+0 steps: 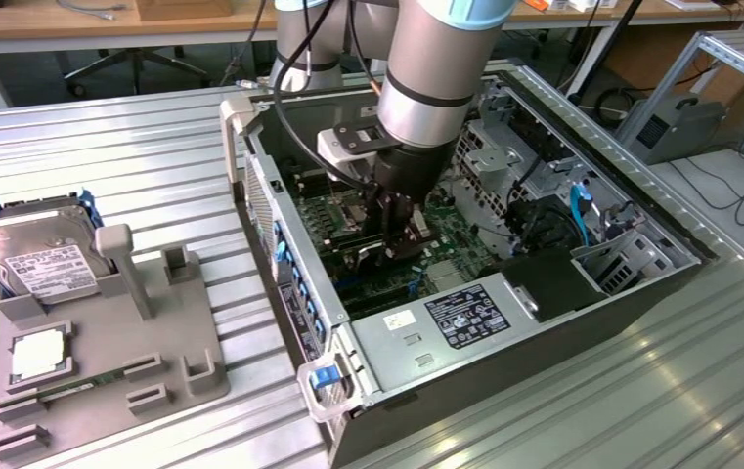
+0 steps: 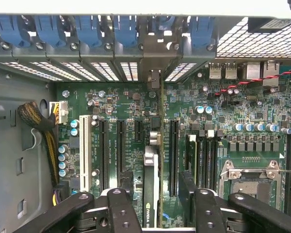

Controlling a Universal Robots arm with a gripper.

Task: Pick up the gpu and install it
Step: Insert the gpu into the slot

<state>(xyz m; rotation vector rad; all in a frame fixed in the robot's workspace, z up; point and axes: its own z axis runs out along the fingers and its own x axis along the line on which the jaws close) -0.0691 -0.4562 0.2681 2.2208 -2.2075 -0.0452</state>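
Arm: reaching straight down into the open computer case (image 1: 633, 293), wrist vertical
Gripper (image 2: 153, 206): fingers (image 2: 120, 208) part open with the gpu (image 2: 152, 189) between them
Gpu: standing on edge over the motherboard (image 2: 223, 111), long axis running toward the blue slot latches (image 2: 126, 29)
Beyond, outside the case: hard drive (image 1: 46, 264) sitting in the grey holder (image 1: 110, 362)

Even, bright overhead light in exterior view; soft glare streaks on ribbed metal table (image 1: 581, 410) right of computer case (image 1: 476, 322). Case interior darker, shadowed under arm. Wrist view: motherboard (image 2: 116, 111) sharp and well lit, vent grilles (image 2: 68, 70) above it blown out white, hand (image 2: 150, 208) slightly soft.
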